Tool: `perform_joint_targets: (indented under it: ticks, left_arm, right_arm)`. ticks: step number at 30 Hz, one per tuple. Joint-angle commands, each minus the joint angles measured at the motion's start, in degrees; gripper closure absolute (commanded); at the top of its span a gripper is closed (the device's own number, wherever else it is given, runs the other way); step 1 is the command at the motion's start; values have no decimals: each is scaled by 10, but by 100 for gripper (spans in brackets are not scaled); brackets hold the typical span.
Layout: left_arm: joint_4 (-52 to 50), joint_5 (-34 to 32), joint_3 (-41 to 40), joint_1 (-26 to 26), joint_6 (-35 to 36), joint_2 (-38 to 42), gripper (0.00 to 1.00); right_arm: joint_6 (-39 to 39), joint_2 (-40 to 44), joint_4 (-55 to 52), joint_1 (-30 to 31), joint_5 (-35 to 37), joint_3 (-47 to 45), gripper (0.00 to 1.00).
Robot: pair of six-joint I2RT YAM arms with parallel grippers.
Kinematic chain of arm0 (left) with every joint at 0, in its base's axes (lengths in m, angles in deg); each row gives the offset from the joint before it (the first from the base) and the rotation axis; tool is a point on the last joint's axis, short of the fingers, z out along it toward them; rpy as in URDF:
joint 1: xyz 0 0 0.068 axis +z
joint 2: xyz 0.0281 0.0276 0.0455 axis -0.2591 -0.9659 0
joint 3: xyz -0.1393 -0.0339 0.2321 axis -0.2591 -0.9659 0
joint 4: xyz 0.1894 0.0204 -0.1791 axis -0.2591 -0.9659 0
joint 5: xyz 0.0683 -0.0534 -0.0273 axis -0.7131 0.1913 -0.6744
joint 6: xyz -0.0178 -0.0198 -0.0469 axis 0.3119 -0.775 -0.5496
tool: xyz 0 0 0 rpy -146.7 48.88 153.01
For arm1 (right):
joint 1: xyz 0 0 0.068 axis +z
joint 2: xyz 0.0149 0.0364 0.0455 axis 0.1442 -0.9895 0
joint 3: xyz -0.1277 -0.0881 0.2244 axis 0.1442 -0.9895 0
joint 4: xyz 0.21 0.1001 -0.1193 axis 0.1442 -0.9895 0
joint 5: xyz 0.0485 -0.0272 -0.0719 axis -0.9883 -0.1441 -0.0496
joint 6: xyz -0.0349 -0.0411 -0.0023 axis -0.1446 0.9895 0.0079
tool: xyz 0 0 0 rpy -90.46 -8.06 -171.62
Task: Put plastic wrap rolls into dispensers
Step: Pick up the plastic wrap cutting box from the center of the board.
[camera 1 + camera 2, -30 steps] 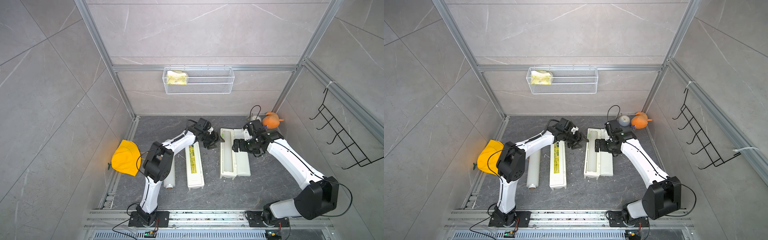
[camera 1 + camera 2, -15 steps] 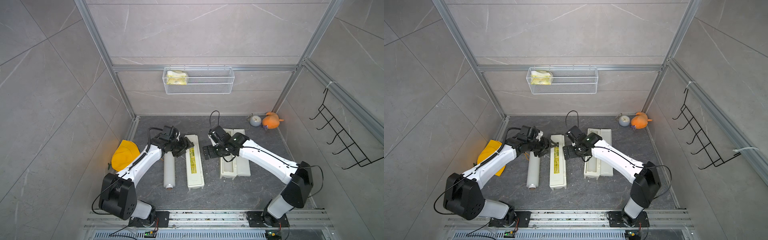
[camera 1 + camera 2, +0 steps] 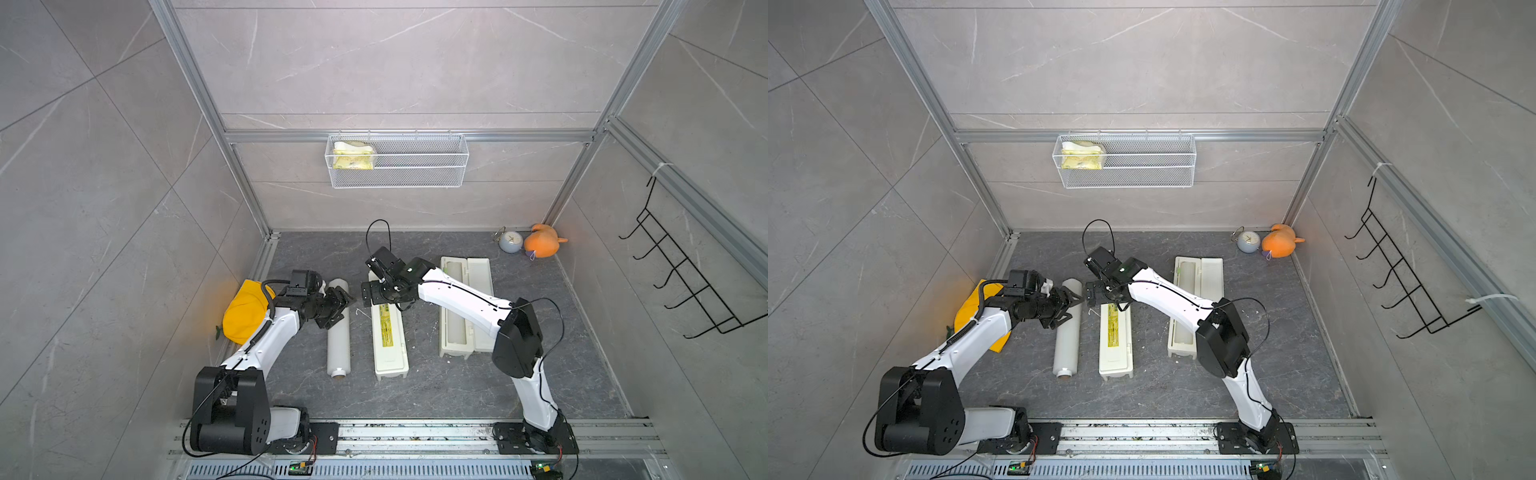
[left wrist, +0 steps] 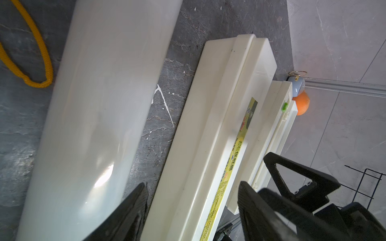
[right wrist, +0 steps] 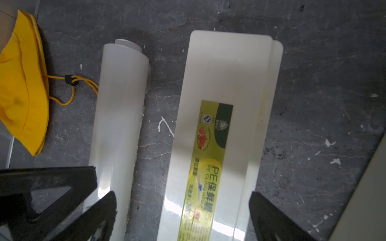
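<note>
One plastic wrap roll (image 3: 338, 336) (image 3: 1066, 336) lies loose on the dark floor, left of a closed dispenser (image 3: 389, 340) (image 3: 1115, 340) with a yellow-green label. My left gripper (image 3: 348, 309) (image 3: 1074, 307) hovers open over the roll's far half, pointing at that dispenser, with nothing held. My right gripper (image 3: 387, 300) (image 3: 1108, 297) is wide open above the closed dispenser's far end. In the wrist views the roll (image 4: 94, 104) (image 5: 119, 114) and the closed dispenser (image 4: 208, 135) (image 5: 219, 83) lie side by side. A second dispenser (image 3: 478, 299) (image 3: 1210, 286) lies open at the right.
A yellow hat (image 3: 245, 311) lies by the left wall. An orange toy (image 3: 542, 245) and a small round clock (image 3: 510, 241) sit in the far right corner. A wire basket (image 3: 397, 174) hangs on the back wall, a black hook rack (image 3: 685, 282) on the right wall.
My right gripper swung left from the open dispenser to above the closed one. My left gripper pulled back from the closed dispenser's far end to over the loose roll.
</note>
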Motion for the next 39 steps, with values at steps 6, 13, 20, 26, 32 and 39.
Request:
perform_joint_targets:
  ticks: [6, 13, 20, 26, 32, 39]
  left_arm:
    - [31, 49, -12, 23, 24, 1, 30]
    - [38, 61, -9, 29, 29, -17, 30]
    - [41, 68, -6, 33, 32, -27, 30]
    - [41, 72, -7, 35, 32, -29, 30]
    - [40, 72, -7, 37, 33, -29, 30]
    - [42, 74, -5, 38, 34, -34, 30]
  right_arm:
    - [4, -119, -146, 6, 61, 169, 0]
    - [11, -180, -230, 7, 95, 260, 0]
    - [6, -192, -199, 1, 36, 244, 0]
    - [2, -198, -162, -7, -30, 226, 0]
    - [-1, -205, -186, -10, 6, 239, 0]
    - [1, -206, -218, -5, 63, 257, 0]
